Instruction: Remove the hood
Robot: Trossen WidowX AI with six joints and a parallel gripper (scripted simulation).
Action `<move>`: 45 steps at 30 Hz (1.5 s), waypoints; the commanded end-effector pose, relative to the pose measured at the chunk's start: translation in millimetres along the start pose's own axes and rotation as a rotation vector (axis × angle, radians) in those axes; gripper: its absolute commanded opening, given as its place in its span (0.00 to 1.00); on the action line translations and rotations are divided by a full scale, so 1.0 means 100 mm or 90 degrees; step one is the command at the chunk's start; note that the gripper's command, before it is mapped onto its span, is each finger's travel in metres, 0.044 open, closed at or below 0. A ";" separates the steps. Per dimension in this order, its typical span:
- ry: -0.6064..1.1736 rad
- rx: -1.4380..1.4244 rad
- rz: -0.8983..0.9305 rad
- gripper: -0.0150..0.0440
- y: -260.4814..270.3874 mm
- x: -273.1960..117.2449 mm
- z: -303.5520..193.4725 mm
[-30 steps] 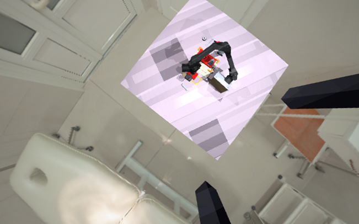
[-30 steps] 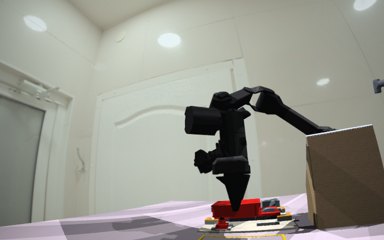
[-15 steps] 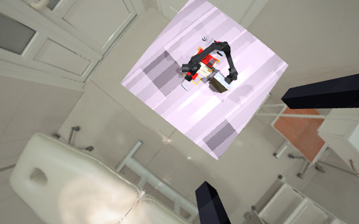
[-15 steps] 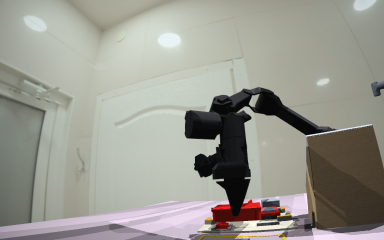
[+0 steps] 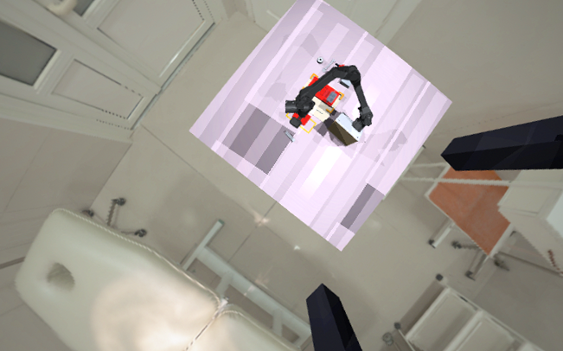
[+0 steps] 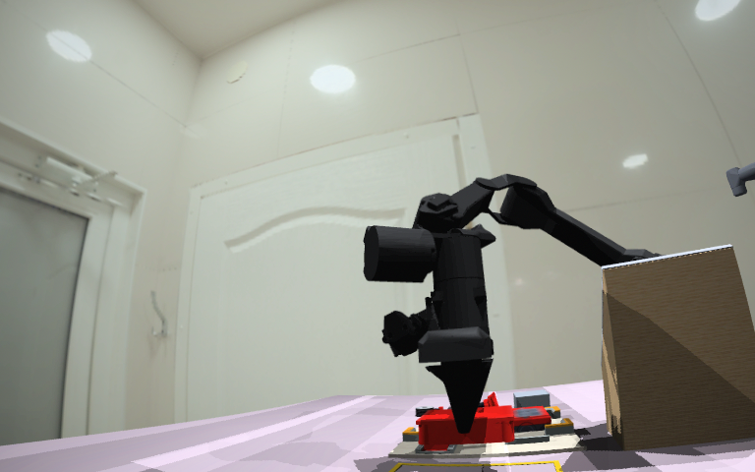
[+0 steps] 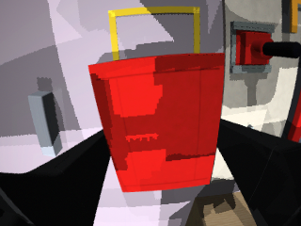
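My gripper (image 6: 465,429) (image 7: 161,128) points down and is shut on the sides of the red hood (image 6: 493,426) (image 7: 188,113), a boxy shell. The hood is off the car and held low; its exact height above the table is hard to tell. The yellow outline of the marked area (image 7: 114,38) (image 6: 473,464) shows beyond the hood's far edge in the wrist view; the hood hides its near part. The red toy car (image 5: 319,92) stands on a cream board (image 5: 320,113) (image 6: 556,444) beside it. The arm and hood hide part of the car.
A tall brown box (image 5: 344,132) (image 6: 678,356) (image 7: 226,214) stands close to the board's right. A red piece with a black lever (image 7: 245,47) sits on the board beside the marked area. A grey block (image 7: 42,120) (image 5: 289,135) lies on the table (image 5: 319,197) on the marked area's other side.
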State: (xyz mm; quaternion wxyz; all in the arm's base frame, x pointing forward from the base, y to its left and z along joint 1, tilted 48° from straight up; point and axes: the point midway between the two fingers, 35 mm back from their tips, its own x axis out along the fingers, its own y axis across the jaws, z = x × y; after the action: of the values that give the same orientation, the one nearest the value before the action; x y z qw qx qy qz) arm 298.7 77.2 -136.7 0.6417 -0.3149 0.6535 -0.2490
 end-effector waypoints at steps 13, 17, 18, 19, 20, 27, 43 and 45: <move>-0.001 -0.002 -0.003 0.25 -0.01 0.11 -0.01; 0.000 -0.002 -0.003 0.25 -0.01 0.13 -0.01; 0.000 -0.002 -0.003 0.25 -0.01 0.14 -0.01; 0.000 -0.002 -0.003 0.25 -0.01 0.14 -0.01; 0.000 -0.002 -0.003 0.25 -0.01 0.15 -0.01; 0.000 -0.002 -0.003 0.25 -0.01 0.19 -0.01; 0.000 -0.001 -0.004 0.25 -0.02 0.27 -0.02; 0.000 -0.001 -0.004 0.25 -0.02 0.27 -0.02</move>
State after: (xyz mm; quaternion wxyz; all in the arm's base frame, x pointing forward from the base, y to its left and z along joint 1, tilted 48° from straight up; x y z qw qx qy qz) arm 296.9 57.1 -152.8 0.6405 -0.3158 0.6536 -0.2506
